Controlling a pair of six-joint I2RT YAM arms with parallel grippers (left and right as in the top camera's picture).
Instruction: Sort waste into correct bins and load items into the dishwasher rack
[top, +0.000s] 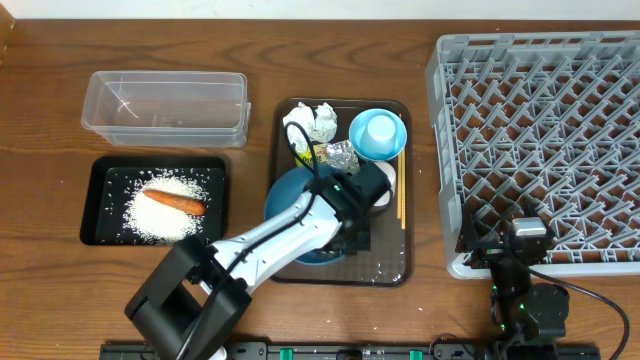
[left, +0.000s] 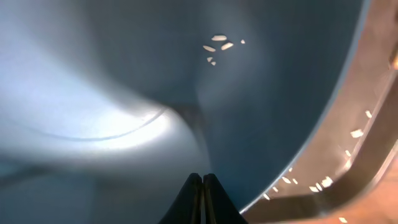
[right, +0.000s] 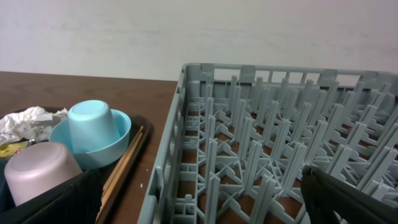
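The large blue plate lies on the brown serving tray. My left gripper reaches down into it. In the left wrist view its fingertips are shut together with nothing between them, just inside the plate's rim, and a few rice grains cling to the plate's wall. My right gripper hangs open and empty over the front edge of the grey dishwasher rack; its dark fingers frame the rack's pegs. The carrot and rice lie in the black tray.
The clear tub stands behind the black tray. On the brown tray are crumpled tissues, a foil wrapper, a small light blue bowl with an upturned cup, a white cup and chopsticks.
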